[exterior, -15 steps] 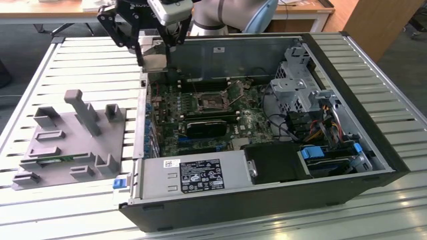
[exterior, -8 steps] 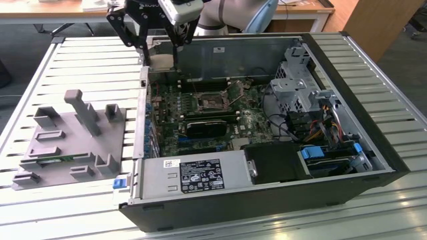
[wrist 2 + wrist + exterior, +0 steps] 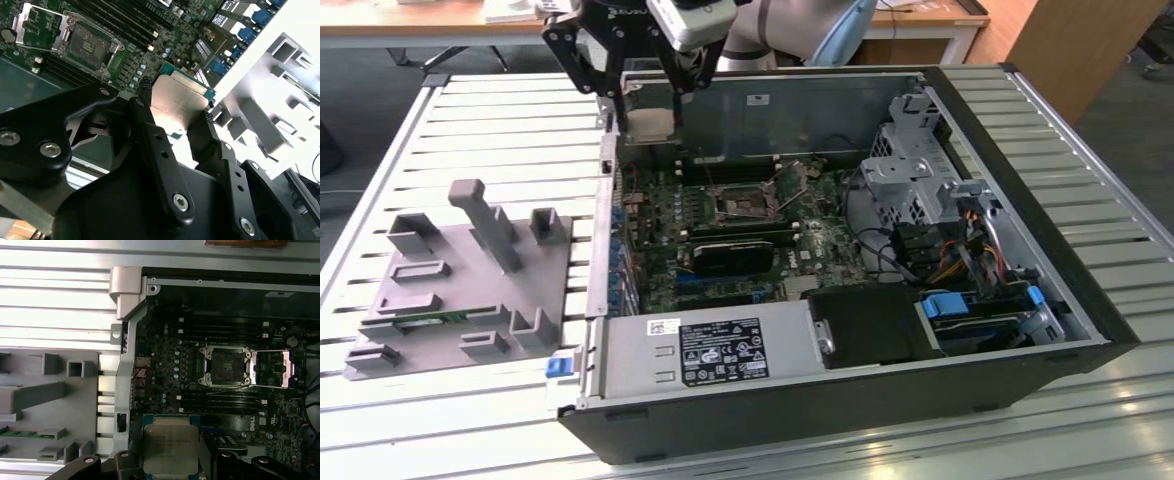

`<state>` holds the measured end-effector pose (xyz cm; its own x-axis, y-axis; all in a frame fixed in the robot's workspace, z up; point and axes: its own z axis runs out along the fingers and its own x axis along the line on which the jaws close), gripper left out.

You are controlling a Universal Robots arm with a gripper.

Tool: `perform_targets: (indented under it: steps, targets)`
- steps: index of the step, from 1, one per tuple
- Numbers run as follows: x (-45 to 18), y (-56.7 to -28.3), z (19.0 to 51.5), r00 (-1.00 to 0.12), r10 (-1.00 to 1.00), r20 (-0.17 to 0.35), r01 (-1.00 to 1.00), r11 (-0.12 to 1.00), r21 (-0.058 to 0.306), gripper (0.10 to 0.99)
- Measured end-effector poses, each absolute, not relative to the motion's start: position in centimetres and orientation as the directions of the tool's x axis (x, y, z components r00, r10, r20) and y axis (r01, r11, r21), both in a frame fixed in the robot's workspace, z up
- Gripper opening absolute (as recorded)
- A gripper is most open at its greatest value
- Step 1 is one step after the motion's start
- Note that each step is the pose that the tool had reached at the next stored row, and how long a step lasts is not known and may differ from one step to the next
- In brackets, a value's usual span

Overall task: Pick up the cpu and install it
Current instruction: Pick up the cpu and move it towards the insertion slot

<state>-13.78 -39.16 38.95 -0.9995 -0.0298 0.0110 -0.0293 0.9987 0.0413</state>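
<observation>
Slatted metal table (image 3: 494, 130), taken from the exterior view's left to its right.

Item 1: a grey moulded fixture (image 3: 467, 300) lies flat on the table to the left. It has several upright posts, and a green memory stick (image 3: 447, 318) sits in one of its slots.

Item 2: an open computer case (image 3: 854, 410) stands just beside the fixture, lying on its side with the motherboard (image 3: 667, 210) facing up.

Item 3: the gripper (image 3: 650, 118) hangs over the case's left wall, toward the far corner. Its two black fingers (image 3: 150, 130) are pinched on opposite edges of the cpu (image 3: 177, 102). The chip is held roughly level with its silver top turned up toward the wrist. It is clear of the board and touches nothing but the finger pads.

Item 4: the processor socket (image 3: 747, 203) is near the middle of the board. It is bare, and its metal retaining frame (image 3: 272, 367) is swung open alongside. In the first wrist view the cpu (image 3: 169, 449) is well apart from the socket (image 3: 225, 367), with memory slots between them.

Item 5: a black block (image 3: 731, 256) sits on the board nearer the front. The silver power supply (image 3: 707, 350) lies against the front wall.

Item 6: a metal drive cage (image 3: 914, 150) with loose cabling occupies the right end.
</observation>
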Motion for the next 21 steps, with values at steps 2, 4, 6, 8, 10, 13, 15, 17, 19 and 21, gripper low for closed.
perform_targets:
  steps: [2, 4, 6, 8, 10, 13, 15, 17, 19, 21]
  targets:
    - [-13.6, -39.2, 38.9, -0.999, -0.030, 0.011, -0.029, 0.999, 0.041, 0.533]
    - [-13.4, -39.2, 38.9, -0.999, -0.030, 0.011, -0.029, 0.999, 0.041, 0.533]
    - [-13.3, -39.2, 38.9, -0.999, -0.030, 0.011, -0.029, 0.999, 0.041, 0.533]
    - [-13.1, -39.1, 38.9, -0.999, -0.030, 0.011, -0.029, 0.999, 0.041, 0.533]
    - [-12.9, -39.1, 38.9, -0.999, -0.030, 0.011, -0.029, 0.999, 0.041, 0.533]
    - [-12.6, -39.1, 38.9, -0.999, -0.030, 0.011, -0.029, 0.999, 0.041, 0.533]
    - [-12.3, -39.0, 38.8, -0.999, -0.030, 0.011, -0.029, 0.999, 0.041, 0.533]
    - [-11.9, -38.9, 38.8, -0.999, -0.030, 0.011, -0.029, 0.999, 0.041, 0.533]
    - [-11.5, -38.6, 38.8, -0.999, -0.030, 0.011, -0.029, 0.999, 0.041, 0.533]
    - [-11.1, -38.2, 38.7, -0.999, -0.030, 0.011, -0.029, 0.999, 0.041, 0.533]
